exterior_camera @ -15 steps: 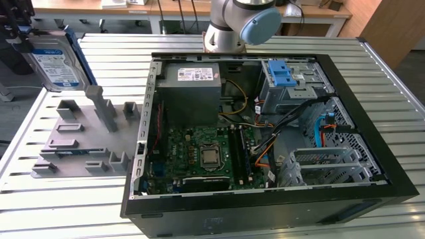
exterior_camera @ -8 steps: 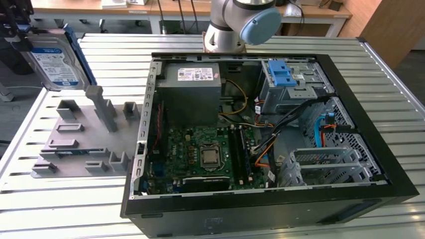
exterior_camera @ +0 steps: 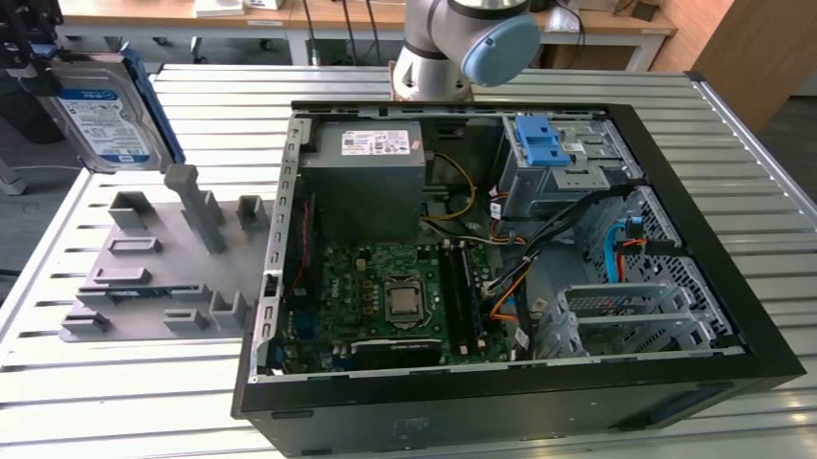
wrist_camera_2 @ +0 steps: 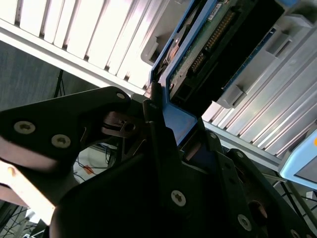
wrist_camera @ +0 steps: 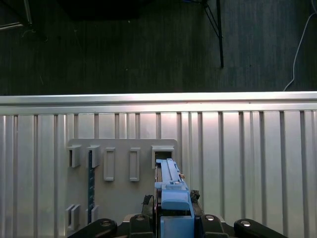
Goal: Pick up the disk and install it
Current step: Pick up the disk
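The disk [exterior_camera: 109, 115], a silver drive with a white-and-blue label in a blue carrier frame, hangs in the air at the exterior view's upper left, above the table's far corner. My gripper [exterior_camera: 36, 59] is shut on its blue frame from the exterior view's left. In the second wrist view my black fingers [wrist_camera_2: 158, 139] clamp the blue frame, and the disk's [wrist_camera_2: 213, 44] circuit-board side shows beyond them. In the first wrist view the disk [wrist_camera: 171, 183] stands edge-on between the gripper's [wrist_camera: 173, 220] fingers, above the grey fixture plate [wrist_camera: 119, 198].
The grey fixture plate [exterior_camera: 141, 277] with upright slots lies on the slatted metal table [exterior_camera: 128, 402]. An open black computer case [exterior_camera: 715, 239] lies to the exterior view's right of it, with a drive bay holding a blue bracket [exterior_camera: 542, 143]. The arm's base [exterior_camera: 460, 48] stands behind the case.
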Robot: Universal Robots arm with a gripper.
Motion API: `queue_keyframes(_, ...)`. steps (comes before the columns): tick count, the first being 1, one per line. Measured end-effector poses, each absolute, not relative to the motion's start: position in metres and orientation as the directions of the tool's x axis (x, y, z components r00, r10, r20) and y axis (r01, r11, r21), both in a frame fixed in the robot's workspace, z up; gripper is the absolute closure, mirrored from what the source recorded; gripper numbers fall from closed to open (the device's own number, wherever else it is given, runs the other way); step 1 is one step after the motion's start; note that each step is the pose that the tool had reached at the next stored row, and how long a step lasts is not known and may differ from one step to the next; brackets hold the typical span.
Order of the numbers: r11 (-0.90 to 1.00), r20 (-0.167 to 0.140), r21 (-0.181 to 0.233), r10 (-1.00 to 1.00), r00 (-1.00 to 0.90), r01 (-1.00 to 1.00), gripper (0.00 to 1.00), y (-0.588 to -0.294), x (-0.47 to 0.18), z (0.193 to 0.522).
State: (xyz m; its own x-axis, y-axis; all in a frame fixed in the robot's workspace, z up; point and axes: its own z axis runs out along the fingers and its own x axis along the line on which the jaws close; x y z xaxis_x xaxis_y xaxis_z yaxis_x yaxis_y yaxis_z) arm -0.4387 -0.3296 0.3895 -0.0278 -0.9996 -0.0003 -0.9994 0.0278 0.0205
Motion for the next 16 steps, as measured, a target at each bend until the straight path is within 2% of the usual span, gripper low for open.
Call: queue_keyframes(16, 0.028, 0.001, 0.02, -1.0, -0.028, -0.999, 0.64, -0.3293, -0.4387, 0.3996)
